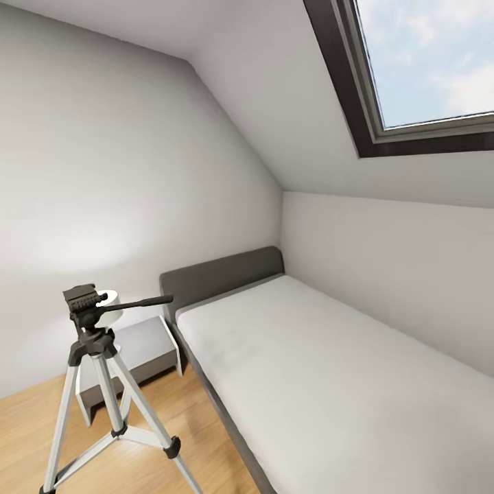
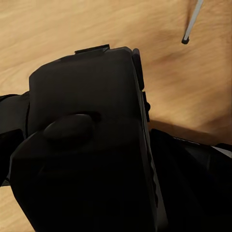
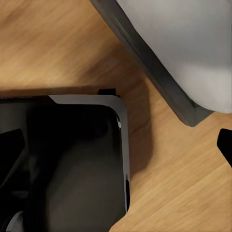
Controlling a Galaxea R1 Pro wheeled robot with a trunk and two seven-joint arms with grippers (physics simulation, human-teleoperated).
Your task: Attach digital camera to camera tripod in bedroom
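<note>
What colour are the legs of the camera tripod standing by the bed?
Silver, with black joints; the camera tripod shows best in the head view.

We see a skylight [image 1: 429, 65] with a dark frame set in the sloped white ceiling, showing blue sky and cloud. Below it lies a low bed [image 1: 329, 370] with a white mattress and grey headboard [image 1: 223, 274], against the far wall. A white side shelf unit [image 1: 140, 346] stands beside the headboard on the light wood floor [image 1: 185, 418].
</note>
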